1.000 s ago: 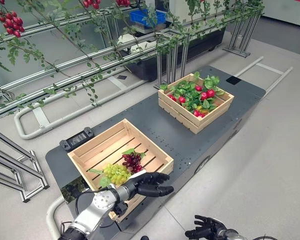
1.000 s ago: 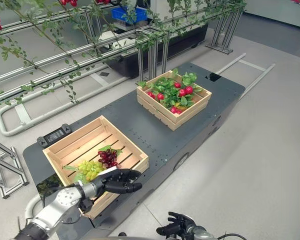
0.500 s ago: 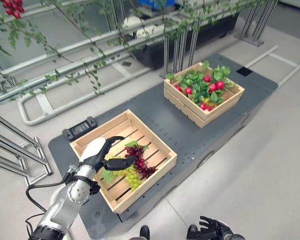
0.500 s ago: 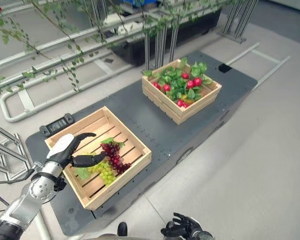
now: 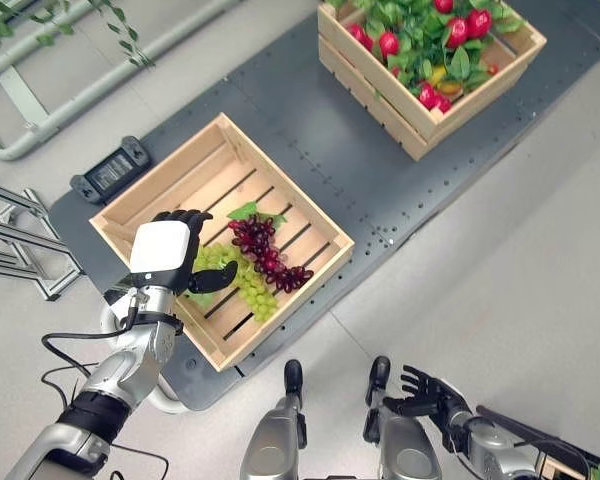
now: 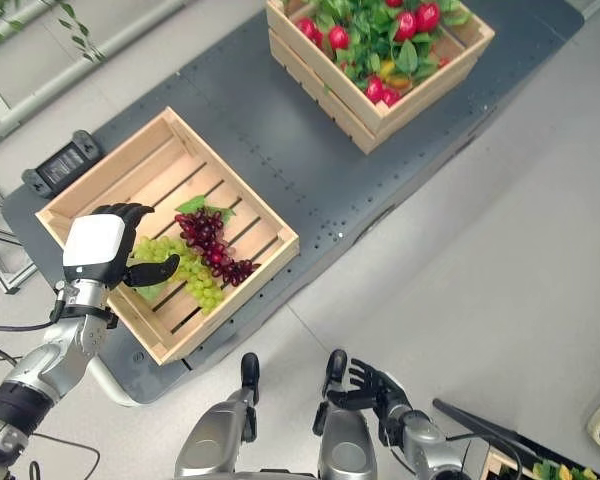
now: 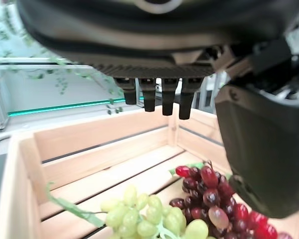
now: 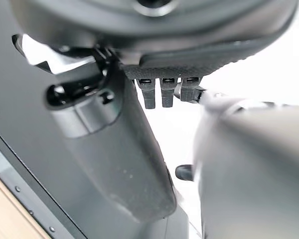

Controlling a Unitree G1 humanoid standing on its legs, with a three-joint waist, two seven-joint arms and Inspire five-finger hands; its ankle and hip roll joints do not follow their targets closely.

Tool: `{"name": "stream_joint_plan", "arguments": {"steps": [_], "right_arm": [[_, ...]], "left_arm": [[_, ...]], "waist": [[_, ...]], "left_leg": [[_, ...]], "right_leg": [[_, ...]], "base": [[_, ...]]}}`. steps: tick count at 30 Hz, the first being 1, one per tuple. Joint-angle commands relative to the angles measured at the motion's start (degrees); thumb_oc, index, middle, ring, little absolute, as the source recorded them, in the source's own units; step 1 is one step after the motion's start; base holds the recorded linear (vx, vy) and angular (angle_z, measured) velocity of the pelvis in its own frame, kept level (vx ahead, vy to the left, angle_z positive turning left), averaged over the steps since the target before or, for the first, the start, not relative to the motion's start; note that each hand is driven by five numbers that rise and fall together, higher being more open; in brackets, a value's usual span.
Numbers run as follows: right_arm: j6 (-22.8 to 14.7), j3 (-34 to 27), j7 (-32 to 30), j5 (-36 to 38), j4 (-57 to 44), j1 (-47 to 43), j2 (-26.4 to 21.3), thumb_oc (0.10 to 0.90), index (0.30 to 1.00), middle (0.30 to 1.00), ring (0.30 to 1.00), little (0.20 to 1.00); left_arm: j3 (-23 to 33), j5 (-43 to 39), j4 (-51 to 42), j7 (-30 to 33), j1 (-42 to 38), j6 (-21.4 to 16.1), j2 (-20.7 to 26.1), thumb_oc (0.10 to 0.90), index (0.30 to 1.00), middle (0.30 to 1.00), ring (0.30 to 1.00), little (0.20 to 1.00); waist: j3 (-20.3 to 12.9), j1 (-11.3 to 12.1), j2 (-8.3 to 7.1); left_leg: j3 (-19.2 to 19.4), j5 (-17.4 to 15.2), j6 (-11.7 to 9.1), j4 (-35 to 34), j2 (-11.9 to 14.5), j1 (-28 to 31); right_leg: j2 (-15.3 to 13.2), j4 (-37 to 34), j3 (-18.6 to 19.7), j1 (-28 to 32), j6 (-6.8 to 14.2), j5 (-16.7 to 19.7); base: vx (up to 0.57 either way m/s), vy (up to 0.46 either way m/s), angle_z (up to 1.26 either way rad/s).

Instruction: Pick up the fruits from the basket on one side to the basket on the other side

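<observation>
While the left robot hand (image 5: 165, 262) hovers over the near basket (image 5: 130, 193), the left eye view shows its fingers loosely spread and holding nothing, the thumb reaching toward the green grapes (image 5: 242, 284). The dark red grapes (image 5: 268, 257) lie at about 3 o'clock of that robot hand, touching the green bunch on the slats. The far basket (image 5: 400, 105), already full of red fruit and leaves, stands toward 1 o'clock on the grey table (image 5: 310, 150), well apart. I judge the step to be a reach for a bunch: come down over the stem end and close round the cluster rather than pinch single berries.

In the right eye view the right robot hand (image 6: 372, 385) hangs low at 6 o'clock, off the table, fingers relaxed. Bare table lies between the baskets, so a lifted carry has room once it clears the near basket's wall.

The left wrist view shows straight fingers (image 7: 163, 97) above both bunches, with bare slats and the far wall beyond; the wall could catch dangling grapes.

In the right wrist view the fingers (image 8: 162, 92) point slackly down.
</observation>
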Motion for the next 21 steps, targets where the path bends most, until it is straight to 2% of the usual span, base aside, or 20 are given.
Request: {"name": "stream_joint_plan", "arguments": {"steps": [1,5,8,13,15,17,19,21], "right_arm": [[-2.7,1.8,0.2,3.1,-3.3,3.4,-2.5,0.8,0.9,0.9,0.9,0.9],[-3.0,2.2,0.0,5.2,-3.0,2.2,-2.9,0.8,0.9,0.9,0.9,0.9],[-3.3,2.2,0.0,5.9,-2.7,1.4,-3.1,0.8,0.9,0.9,0.9,0.9],[-2.8,2.6,0.4,5.2,-3.9,0.0,-3.7,0.8,0.9,0.9,0.9,0.9],[-2.7,2.8,0.5,4.9,-4.5,-0.6,-4.0,0.8,0.9,0.9,0.9,0.9],[-2.4,2.6,0.6,4.8,-4.9,-0.6,-4.4,0.8,0.9,0.9,0.9,0.9],[-2.0,2.3,0.4,4.8,-5.3,-0.9,-4.7,0.8,0.9,0.9,0.9,0.9],[-1.7,2.1,0.7,5.3,-5.1,-1.5,-5.3,0.8,0.9,0.9,0.9,0.9]], "left_arm": [[2.4,4.0,2.0,6.8,-2.8,4.4,4.1,0.8,0.9,0.9,0.9,0.9],[0.8,6.6,5.8,7.2,-5.9,8.0,3.8,0.8,0.9,0.9,0.9,0.9],[-0.2,6.9,7.8,7.5,-7.8,8.2,3.0,0.8,0.9,0.9,0.9,0.9],[-3.0,10.4,9.5,-0.5,-11.5,10.8,3.8,0.8,0.9,0.9,0.9,0.9],[-3.6,9.9,10.1,-3.4,-12.7,10.2,4.8,0.8,0.9,0.9,0.9,0.9],[-4.2,9.0,9.5,-7.7,-13.3,7.8,6.2,0.8,0.9,0.9,0.9,0.9],[-5.0,9.0,7.7,-13.2,-13.3,8.5,7.5,0.8,0.9,0.9,0.9,0.9],[-5.3,8.7,6.4,-15.5,-13.5,8.4,9.2,0.8,0.9,0.9,0.9,0.9]], "waist": [[-3.2,-0.9,-1.76],[-1.8,-1.3,-2.18],[-0.9,-1.5,-2.47],[0.8,-1.8,-3.23],[1.4,-2.0,-3.52],[1.8,-2.1,-3.5],[2.2,-2.0,-3.34],[2.6,-1.9,-3.19]], "left_leg": [[-0.2,-3.6,-1.2,12.4,-0.9,-7.9],[0.2,-3.6,-1.1,13.7,-0.6,-9.6],[0.1,-3.6,-1.3,14.9,-0.3,-10.9],[0.6,-3.1,-1.5,15.5,0.2,-12.7],[0.8,-2.8,-1.5,15.1,0.3,-12.8],[1.0,-2.8,-1.7,15.0,0.4,-12.9],[1.3,-2.7,-1.6,14.8,0.5,-12.9],[1.4,-2.6,-1.6,14.7,0.5,-12.9]], "right_leg": [[-2.3,11.2,2.8,-4.0,0.3,-5.8],[-1.8,11.9,3.2,-5.2,0.0,-6.0],[-1.7,12.2,3.5,-6.0,-0.1,-5.9],[-1.1,11.8,3.9,-6.9,-0.3,-5.7],[-0.9,11.5,4.0,-7.2,-0.2,-5.4],[-0.7,11.2,4.1,-7.1,-0.2,-5.4],[-0.7,11.0,4.0,-7.0,0.0,-5.3],[-0.7,10.6,3.8,-6.8,0.0,-5.1]], "base": [[-0.03,0.023,-0.11],[-0.04,0.011,-0.05],[-0.02,0.003,-0.02],[-0.01,0.001,-0.05],[-0.01,-0.006,-0.03],[0.0,0.009,-0.04],[0.0,0.0,0.0],[0.0,0.0,0.0]]}}
